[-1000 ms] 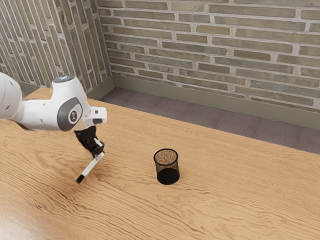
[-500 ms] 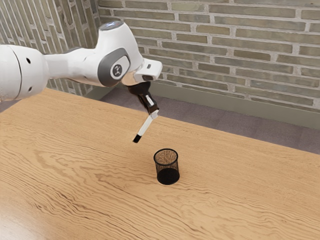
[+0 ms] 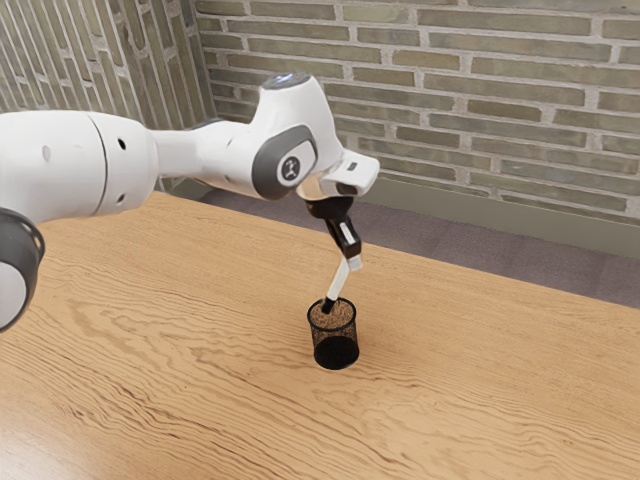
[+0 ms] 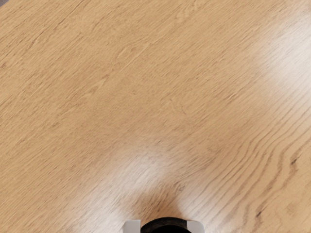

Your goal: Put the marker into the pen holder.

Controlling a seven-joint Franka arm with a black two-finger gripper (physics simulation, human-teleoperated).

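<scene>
Since the last frame our hand has dropped and swung across, carrying the marker over the holder. In the exterior view, our gripper (image 3: 353,261) is closed on the marker (image 3: 339,281), which leans, its dark end at the holder's (image 3: 345,328) mouth; whether it is inside yet we can't tell. That lean could catch the rim and tip the holder. In the wrist view, what seems the marker's end lies between our fingertips (image 4: 132,226); dropping lower, they could bump the rim.

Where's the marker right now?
The marker, held in the gripper, slants down toward the exterior view's left, its black end at the mouth of the pen holder.
</scene>
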